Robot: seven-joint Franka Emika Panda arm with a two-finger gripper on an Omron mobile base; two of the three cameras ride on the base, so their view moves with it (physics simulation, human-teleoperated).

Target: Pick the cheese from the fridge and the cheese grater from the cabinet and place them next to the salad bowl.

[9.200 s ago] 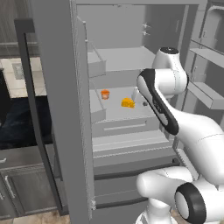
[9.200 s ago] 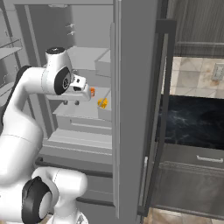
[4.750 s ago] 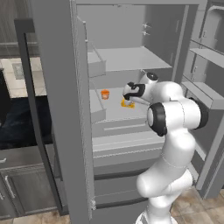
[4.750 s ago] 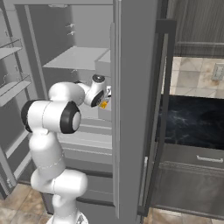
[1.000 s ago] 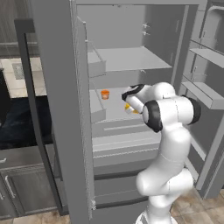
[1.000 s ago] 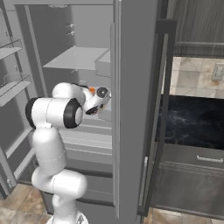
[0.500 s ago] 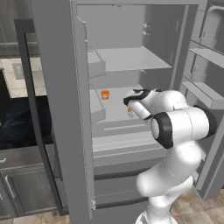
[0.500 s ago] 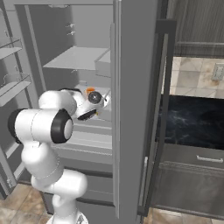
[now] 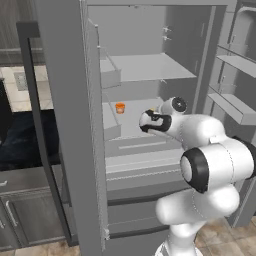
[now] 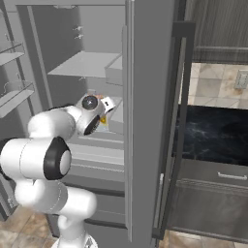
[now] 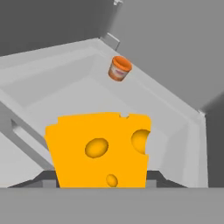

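Observation:
The cheese, a yellow-orange wedge with holes, sits between my fingertips in the hand view, and my gripper is shut on it. In the left base view the gripper hangs at the front of the open fridge, just above its middle shelf. From the right base view the hand shows beside the fridge door edge, with a bit of the cheese below it. The cheese grater and the salad bowl are out of view.
A small orange cup with a pale label stands at the back of the middle shelf, also seen as the cup ahead of the hand. Open fridge doors flank the arm on both sides. A dark countertop lies to the right.
The hand has turned and risen slightly, still gripping the cheese. The arm's elbow has swung lower and nearer the base.

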